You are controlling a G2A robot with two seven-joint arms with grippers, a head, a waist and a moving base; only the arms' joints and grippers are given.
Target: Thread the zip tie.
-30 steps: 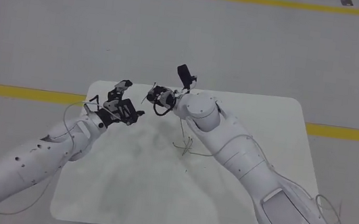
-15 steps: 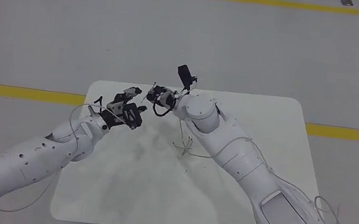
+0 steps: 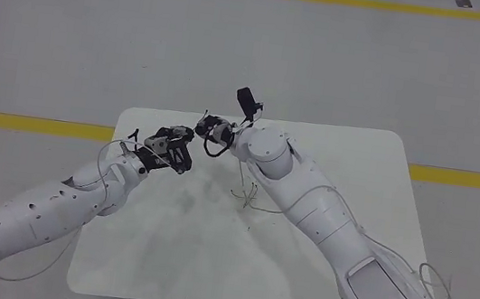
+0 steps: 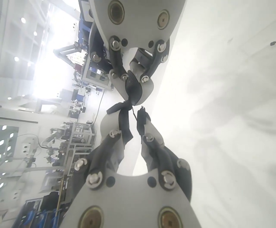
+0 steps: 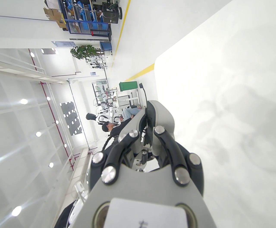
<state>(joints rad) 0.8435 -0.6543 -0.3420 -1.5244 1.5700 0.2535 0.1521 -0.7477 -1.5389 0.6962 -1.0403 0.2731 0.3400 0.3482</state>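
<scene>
Black plastic and hair-thin, the zip tie (image 4: 134, 113) hangs in the air above the far left part of the white rounded tabletop (image 3: 208, 255), strung between my two grippers, which face each other nose to nose. The right gripper (image 4: 132, 97) has its jaws clenched partway along it, with a length ending in a small black head sticking out on the other side. From there the strand runs straight toward the left gripper (image 4: 133, 124), so its long axis lies along the line joining the two.

The free end sits in the narrow gap between the left jaws, which are parted with daylight between them and, as far as I can judge, not gripping anything yet. The left arm is the one to act. I read the next move as a small closing pinch or a short push along that same axis, with little room for sideways error.

What troubles me is how little of the tie I can resolve. Its locking head is only a small black shape out past the right jaws. A loose flap of black fabric pad cover (image 4: 124, 125) on one left finger lies just beside the strand and muddles its outline. From above, the tie is a faint line at the right jaws.
</scene>
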